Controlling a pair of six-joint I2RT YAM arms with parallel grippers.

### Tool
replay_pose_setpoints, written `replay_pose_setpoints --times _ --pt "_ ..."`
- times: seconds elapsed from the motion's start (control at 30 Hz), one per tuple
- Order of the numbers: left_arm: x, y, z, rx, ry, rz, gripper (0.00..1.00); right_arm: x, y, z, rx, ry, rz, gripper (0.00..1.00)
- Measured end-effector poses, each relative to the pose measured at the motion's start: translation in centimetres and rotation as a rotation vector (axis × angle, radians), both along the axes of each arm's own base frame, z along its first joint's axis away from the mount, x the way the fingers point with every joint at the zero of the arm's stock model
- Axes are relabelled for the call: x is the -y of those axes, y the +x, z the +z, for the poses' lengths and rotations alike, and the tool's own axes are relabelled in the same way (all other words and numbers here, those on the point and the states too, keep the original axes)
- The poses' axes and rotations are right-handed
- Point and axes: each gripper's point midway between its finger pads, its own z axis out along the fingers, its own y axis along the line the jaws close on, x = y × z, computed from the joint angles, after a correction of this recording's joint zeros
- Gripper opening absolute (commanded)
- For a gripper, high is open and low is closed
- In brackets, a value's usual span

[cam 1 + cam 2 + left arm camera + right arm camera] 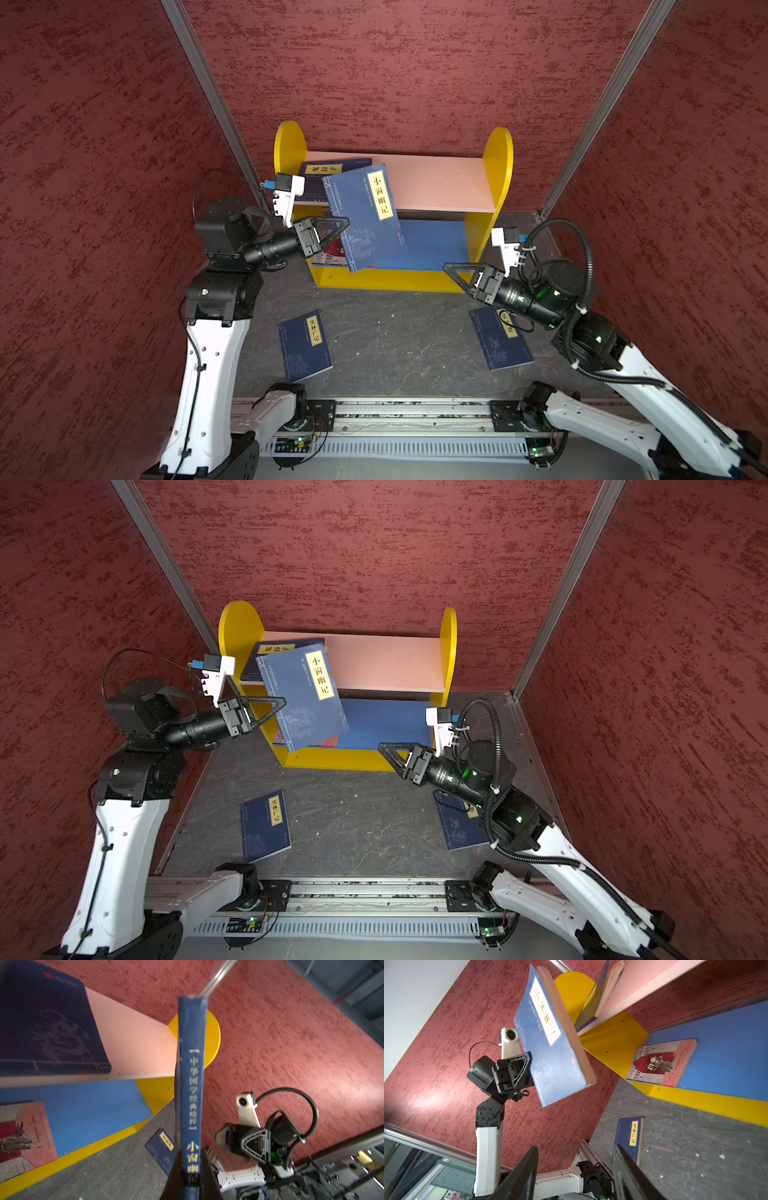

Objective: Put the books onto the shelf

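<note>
Navy book [365, 216] is looking light and floppy, with left end effector [345, 222] pinching its spine edge, right end effector [451, 269] spread.

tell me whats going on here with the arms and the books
The left tool is shut on a blue book, holding it in the air before the shelf. One navy book sits on the pink upper board, a red book on the blue lower board. A navy book by the left arm and one by the right arm lie on the table. The right tool is open and empty.
</note>
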Motion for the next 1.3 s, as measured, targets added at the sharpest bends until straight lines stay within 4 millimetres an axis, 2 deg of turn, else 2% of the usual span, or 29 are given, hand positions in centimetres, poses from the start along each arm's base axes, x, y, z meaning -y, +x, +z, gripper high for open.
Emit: replay_pose_setpoints --times 0.1,0.2,0.37,0.47,0.67,0.9,1.03,1.3 --pt "-1.7 2.8 1.5 0.001 -0.057 0.123 0.00 -2.1 1.3 1.6 0.024 0.023 0.036 0.58" --pt "-3.6 4.8 2.8 -0.009 -0.126 0.242 0.00 -4.5 2.8 2.3 0.023 0.026 0.077 0.58" --pt "-5.8 6.5 6.2 -0.004 -0.257 0.348 0.00 -7.6 4.7 4.5 0.053 0.066 0.140 0.59" --pt "-6.5 6.9 7.3 -0.025 -0.340 0.367 0.00 -8.8 5.6 5.7 0.080 0.101 0.156 0.59" --pt "-6.8 7.6 7.5 -0.096 -0.447 0.365 0.00 -11.3 8.1 7.4 0.119 0.149 0.174 0.59" --pt "-6.9 8.5 6.2 -0.170 -0.508 0.367 0.00 -14.2 11.5 8.5 0.132 0.194 0.200 0.60" --pt "-7.0 8.8 5.8 -0.190 -0.520 0.374 0.00 -15.1 13.0 8.6 0.126 0.211 0.211 0.61" --pt "-7.1 8.9 6.5 -0.172 -0.544 0.368 0.00 -16.5 14.9 9.2 0.117 0.276 0.244 0.60"
